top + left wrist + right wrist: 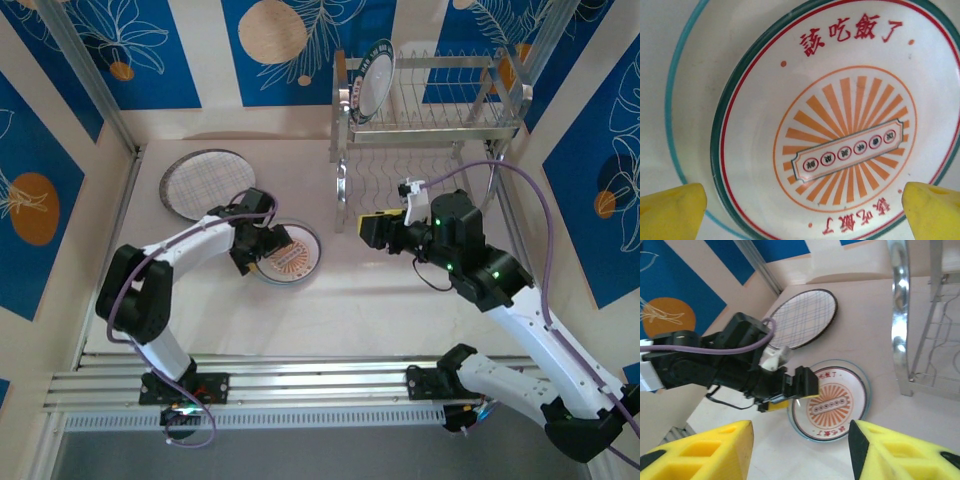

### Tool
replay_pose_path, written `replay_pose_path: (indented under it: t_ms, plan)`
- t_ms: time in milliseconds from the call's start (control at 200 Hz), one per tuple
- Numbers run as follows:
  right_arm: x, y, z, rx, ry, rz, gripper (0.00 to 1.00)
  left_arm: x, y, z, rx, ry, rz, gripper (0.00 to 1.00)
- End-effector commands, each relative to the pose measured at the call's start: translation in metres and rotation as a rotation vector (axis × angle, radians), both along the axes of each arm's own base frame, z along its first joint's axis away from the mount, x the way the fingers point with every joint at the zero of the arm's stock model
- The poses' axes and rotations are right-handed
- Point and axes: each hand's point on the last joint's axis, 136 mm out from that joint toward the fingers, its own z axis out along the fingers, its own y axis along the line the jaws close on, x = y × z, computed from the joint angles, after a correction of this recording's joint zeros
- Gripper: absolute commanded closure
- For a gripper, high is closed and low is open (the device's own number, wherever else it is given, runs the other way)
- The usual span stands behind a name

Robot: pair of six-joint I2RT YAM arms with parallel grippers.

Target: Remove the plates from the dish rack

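Overhead, left end effector [262, 248] partly hiding sunburst plate [298, 263], grid plate [207, 183] beside

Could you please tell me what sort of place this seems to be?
Probably a lab robot cell, not a kitchen: printed wall panels box in a table, arms bolted to a rail, one dish rack.

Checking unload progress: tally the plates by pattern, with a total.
grid-lined plate: 1
sunburst plate: 1
blue-rimmed plate under the sunburst one: 1
dark-rimmed plate, upright in the dish rack: 1
Total: 4
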Motion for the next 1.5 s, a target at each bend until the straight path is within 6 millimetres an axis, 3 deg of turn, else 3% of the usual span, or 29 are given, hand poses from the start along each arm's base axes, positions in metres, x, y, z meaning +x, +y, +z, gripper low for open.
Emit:
replay_pose_path:
  t_ms: [0, 220, 425, 595, 740, 955, 1275, 1495]
  plan:
    - [0.01, -0.016, 0.033, -0.031, -0.086, -0.083, 0.48, 0.005, 0.008, 0.041, 0.008, -0.087, -0.004, 0.0]
    - [0.047, -0.061, 0.095, -0.079, -0.179, -0.324, 0.48, 0.008, 0.011, 0.116, -0.019, -0.276, -0.028, 0.0]
    - [0.098, -0.072, 0.135, -0.004, -0.215, -0.373, 0.42, 0.013, 0.007, 0.204, -0.113, -0.571, -0.085, 0.0]
    - [0.142, -0.076, 0.146, -0.016, -0.224, -0.437, 0.34, 0.003, -0.002, 0.286, -0.266, -0.888, -0.161, 0.0]
    - [0.176, -0.072, 0.138, -0.018, -0.225, -0.45, 0.28, -0.017, -0.004, 0.343, -0.388, -1.1, -0.207, 0.0]
    - [0.21, -0.067, 0.134, -0.031, -0.232, -0.471, 0.26, -0.038, -0.002, 0.38, -0.469, -1.185, -0.231, 0.0]
    - [0.249, -0.056, 0.123, -0.036, -0.224, -0.473, 0.28, -0.057, 0.002, 0.41, -0.516, -1.271, -0.261, 0.0]
    - [0.269, -0.049, 0.113, -0.046, -0.196, -0.475, 0.34, -0.065, 0.029, 0.423, -0.367, -1.328, -0.206, 0.0]
